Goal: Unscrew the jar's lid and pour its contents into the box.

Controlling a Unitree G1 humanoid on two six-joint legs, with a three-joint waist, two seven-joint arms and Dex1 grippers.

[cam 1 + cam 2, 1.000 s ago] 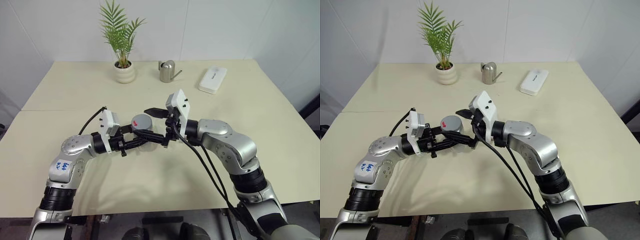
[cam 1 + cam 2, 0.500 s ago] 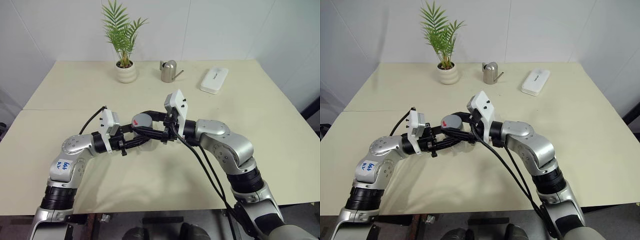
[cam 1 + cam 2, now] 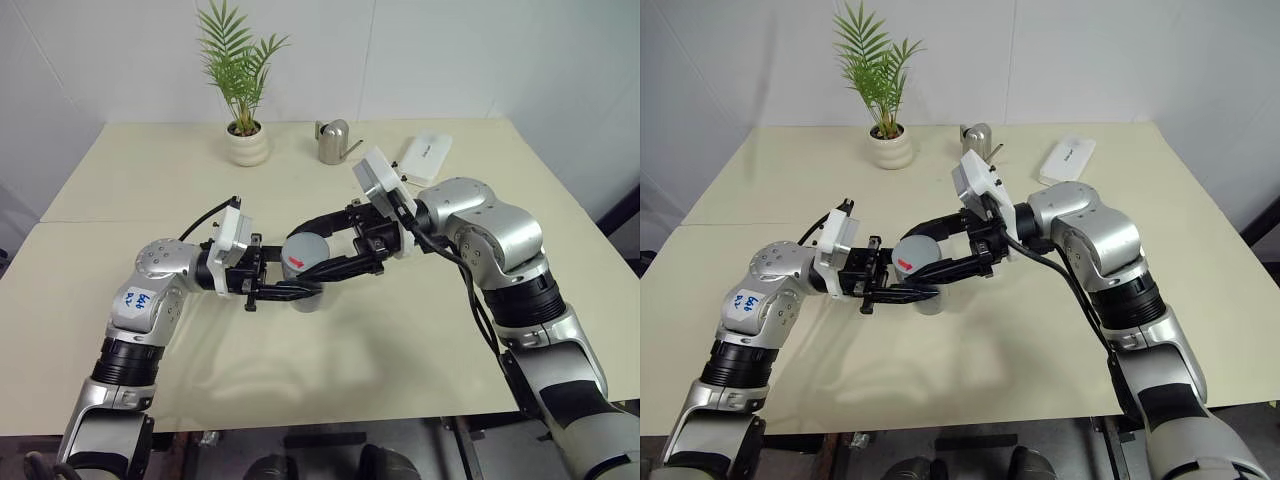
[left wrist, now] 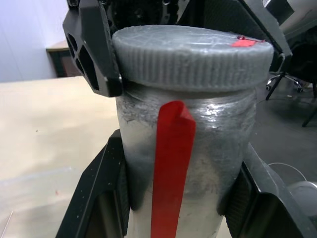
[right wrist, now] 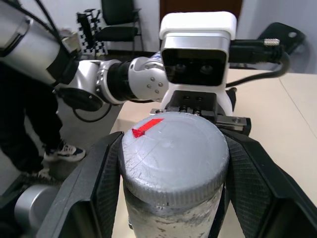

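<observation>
Left gripper (image 3: 290,290) pinches jar (image 4: 183,163) body; right gripper (image 5: 173,173) clamps ribbed lid (image 5: 174,153). Rigid, likely light; ribbing aids twisting.

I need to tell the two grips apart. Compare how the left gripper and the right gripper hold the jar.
The left gripper clamps the jar around its body, below the lid; the right gripper is shut on the lid itself. The left gripper reaches in from the robot's left, the right gripper from the robot's right. Both have black fingers pressed on opposite sides, and together they hold the jar upright above the table.
</observation>
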